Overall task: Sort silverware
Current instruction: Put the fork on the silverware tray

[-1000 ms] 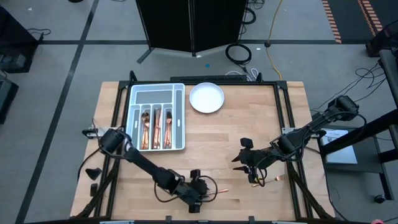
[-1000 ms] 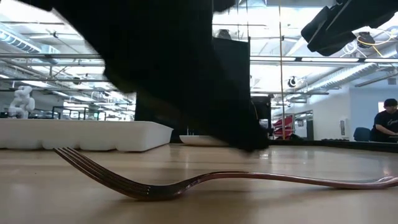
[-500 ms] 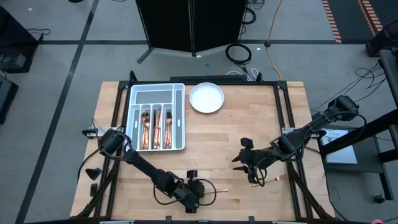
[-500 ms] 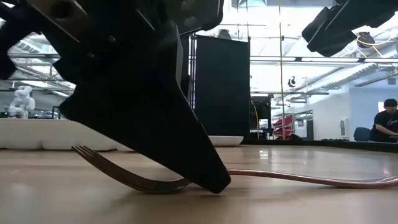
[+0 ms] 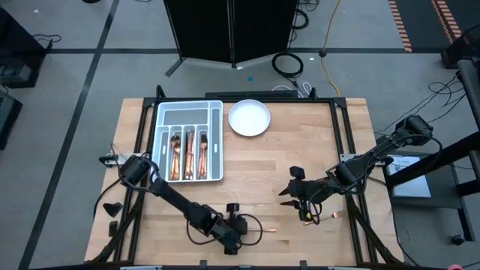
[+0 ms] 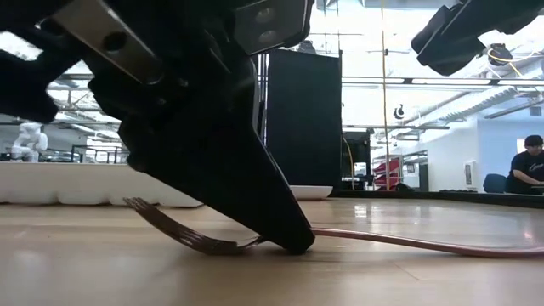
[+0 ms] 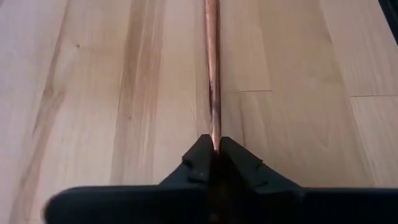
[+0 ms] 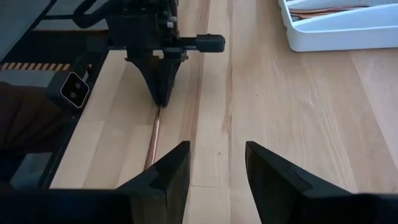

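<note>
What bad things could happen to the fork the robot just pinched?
The left gripper has shut on the fork near its neck, so the long handle sticks far out to one side; when lifted, the fork might tilt or twist in the fingers and slip back onto the table. The tray already holds other silverware, so the fork could also land in a wrong slot or catch on the rim. The right gripper waits open nearby, pointed past the fork.

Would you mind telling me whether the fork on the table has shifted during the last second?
Yes. In the low view the fork has slid right toward the black panel, with the left gripper now shut on it.
</note>
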You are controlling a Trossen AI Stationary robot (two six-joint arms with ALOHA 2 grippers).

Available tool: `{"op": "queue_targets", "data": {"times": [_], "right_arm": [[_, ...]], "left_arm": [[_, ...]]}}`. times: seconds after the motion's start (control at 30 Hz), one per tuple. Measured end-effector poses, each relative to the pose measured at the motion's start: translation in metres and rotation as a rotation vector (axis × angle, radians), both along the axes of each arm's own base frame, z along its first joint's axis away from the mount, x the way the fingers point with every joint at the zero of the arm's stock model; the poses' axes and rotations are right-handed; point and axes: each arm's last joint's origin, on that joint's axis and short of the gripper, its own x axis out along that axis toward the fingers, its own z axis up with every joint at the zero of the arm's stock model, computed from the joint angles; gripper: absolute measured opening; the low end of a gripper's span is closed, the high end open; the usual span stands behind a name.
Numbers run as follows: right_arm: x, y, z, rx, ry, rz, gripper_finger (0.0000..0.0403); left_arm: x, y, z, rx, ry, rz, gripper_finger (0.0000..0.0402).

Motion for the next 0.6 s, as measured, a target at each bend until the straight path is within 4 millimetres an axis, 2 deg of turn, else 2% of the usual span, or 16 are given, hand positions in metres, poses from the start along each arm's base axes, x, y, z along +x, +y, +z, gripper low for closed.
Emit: {"op": "queue_targets", "data": {"times": [0.07, 0.3, 0.47, 0.6], "right_arm": [[0.0, 0.0, 0.0, 0.001, -0.004, 0.001, 0.0144], [0.0, 0.0, 0.0, 0.002, -0.005, 0.001, 0.0144], [0.0, 0.0, 0.0, 0.001, -0.005, 0.001, 0.0144], [0.0, 0.0, 0.0, -0.005, -0.006, 0.006, 0.0144]], "left_arm": [[0.001, 0.002, 0.0, -0.002, 0.001, -0.001, 0.001], [0.0, 0.005, 0.009, 0.034, -0.003, -0.055, 0.0005], [-0.006, 0.012, 0.047, 0.098, -0.04, -0.134, 0.0003], [-0.017, 0.025, 0.08, 0.161, -0.029, -0.198, 0.0002]]}}
